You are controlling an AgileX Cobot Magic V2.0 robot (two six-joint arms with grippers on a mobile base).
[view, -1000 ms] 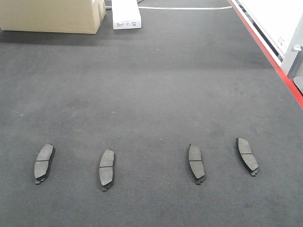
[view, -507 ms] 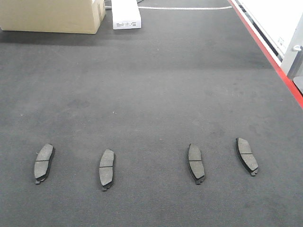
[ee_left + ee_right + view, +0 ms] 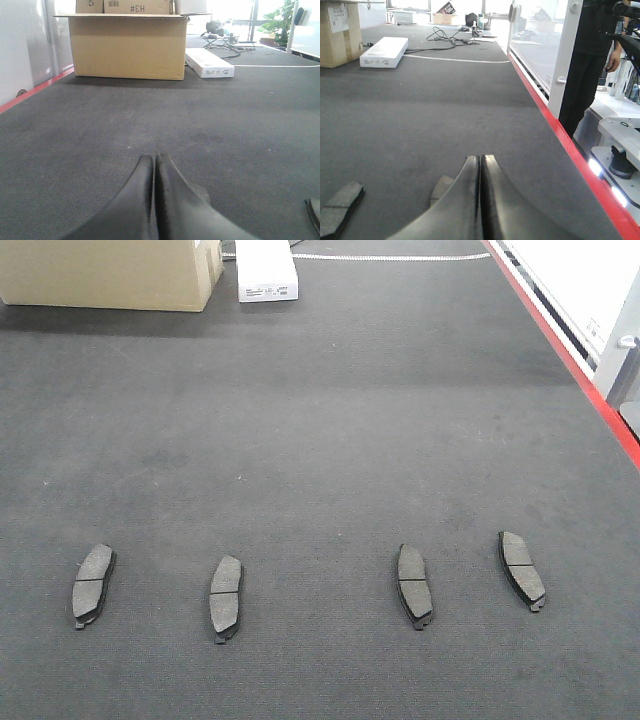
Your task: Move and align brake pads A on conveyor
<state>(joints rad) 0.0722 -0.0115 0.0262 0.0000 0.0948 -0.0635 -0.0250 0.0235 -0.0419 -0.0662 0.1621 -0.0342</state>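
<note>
Several brake pads A lie in a row across the near part of the conveyor (image 3: 330,420), friction faces up: far left (image 3: 93,585), left of centre (image 3: 226,598), right of centre (image 3: 413,585) and far right (image 3: 522,569). Neither gripper shows in the front view. My left gripper (image 3: 153,158) is shut and empty, well above the belt; one pad (image 3: 201,192) peeks out beside its right finger and another pad (image 3: 314,212) shows at the frame's edge. My right gripper (image 3: 480,158) is also shut and empty, with one pad (image 3: 441,189) beside its left finger and another pad (image 3: 337,207) further left.
A cardboard box (image 3: 110,270) and a flat white box (image 3: 267,270) sit at the belt's far end. The red frame edge (image 3: 570,350) runs along the right side. A person (image 3: 590,60) stands just beyond that edge, next to white panels.
</note>
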